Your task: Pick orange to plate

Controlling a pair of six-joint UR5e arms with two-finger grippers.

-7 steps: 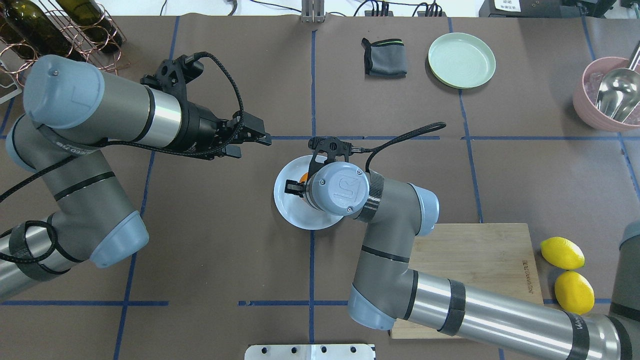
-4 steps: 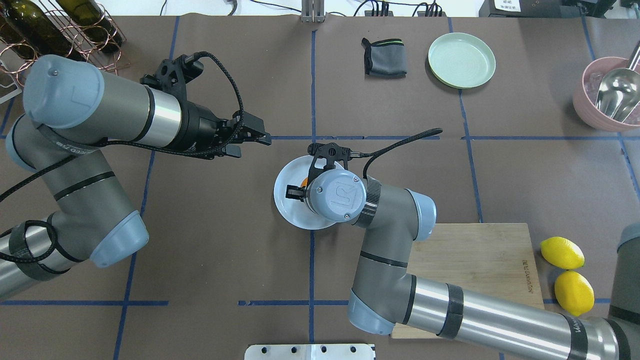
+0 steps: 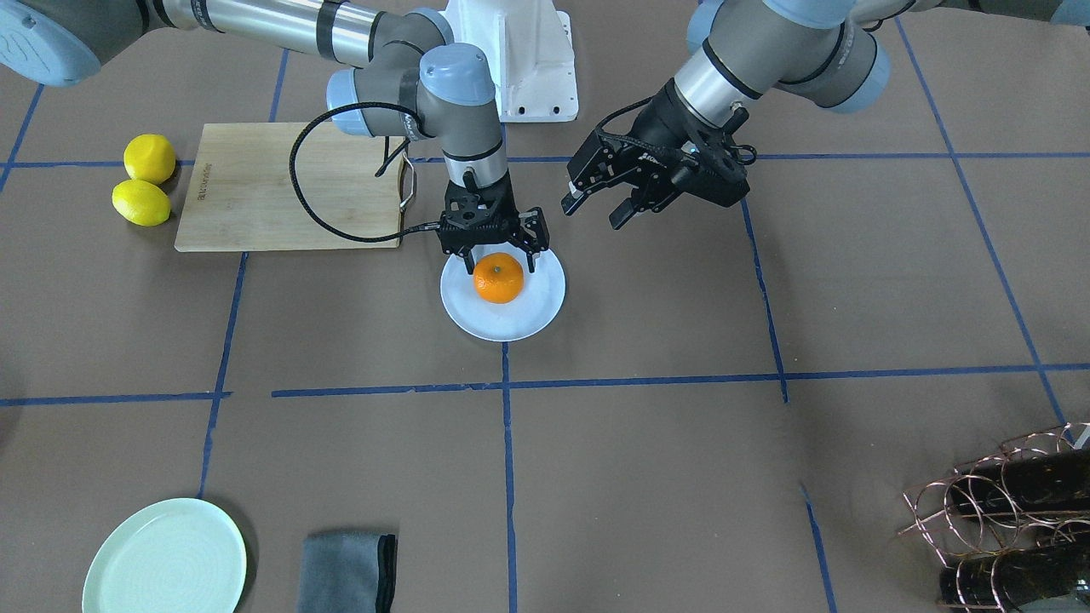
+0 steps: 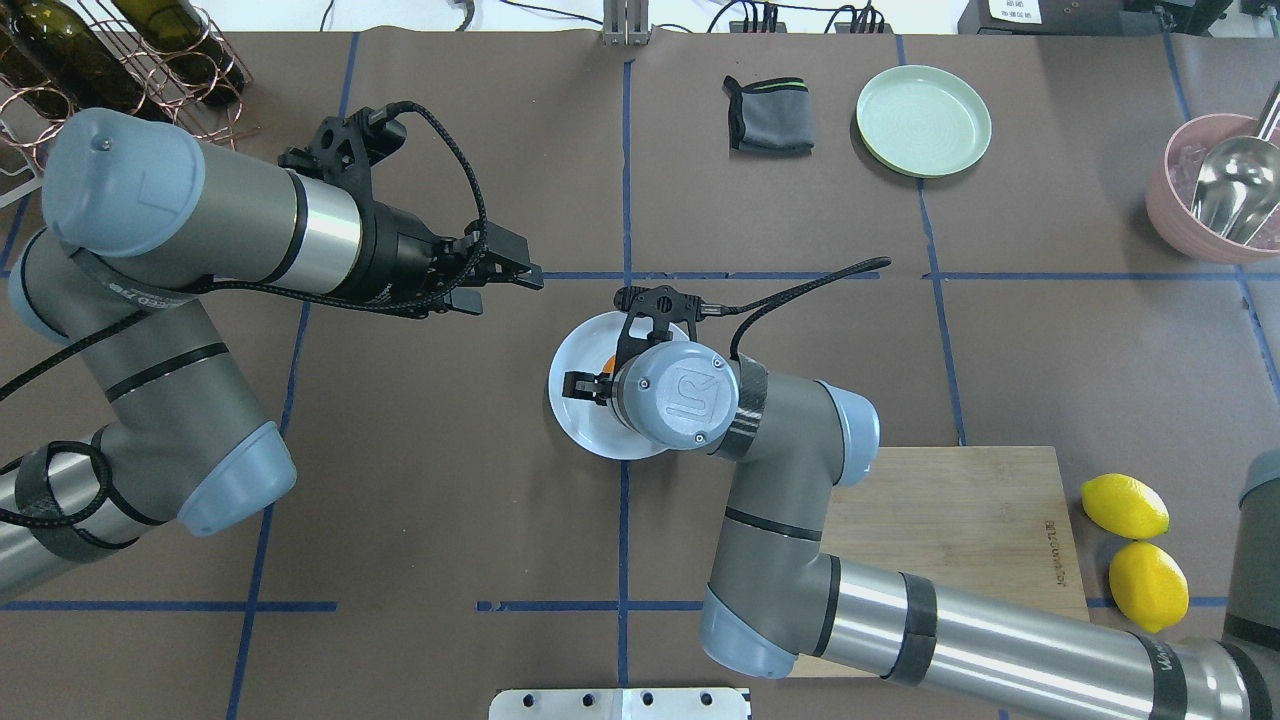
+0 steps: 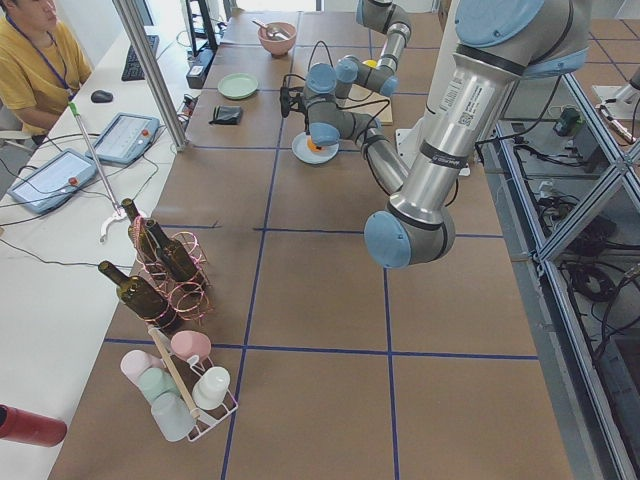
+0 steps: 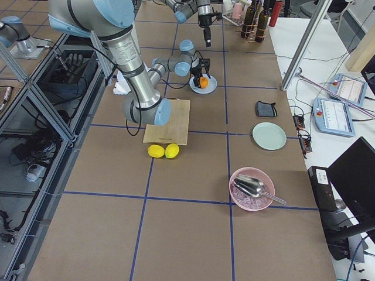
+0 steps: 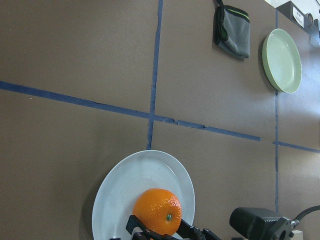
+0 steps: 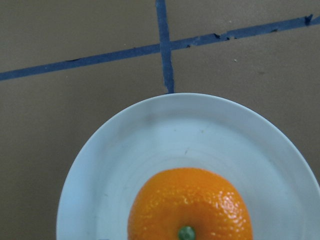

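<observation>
The orange [image 3: 499,279] sits on the white plate [image 3: 470,317] at the table's middle, stem dimple up. My right gripper [image 3: 500,265] points straight down over it, open, its two fingers straddling the fruit's top without pressing it. The right wrist view shows the orange [image 8: 190,210] resting on the plate [image 8: 125,150]. From overhead the wrist hides all but a sliver of the orange [image 4: 607,358]. My left gripper [image 3: 596,209] hovers open and empty off the plate's side, above the table. Its camera sees the orange [image 7: 157,210] on the plate [image 7: 125,185].
A wooden cutting board [image 3: 289,187] lies beside the plate, with two lemons [image 3: 140,203] past it. A mint-green plate [image 3: 166,558] and grey cloth [image 3: 345,570] lie at the operators' edge. A pink bowl with scoop [image 4: 1215,190] and a bottle rack [image 3: 1005,511] occupy the corners.
My right wrist has shifted a little toward the robot's base over the plate. The orange and plate have stayed put, and the left arm has not moved.
</observation>
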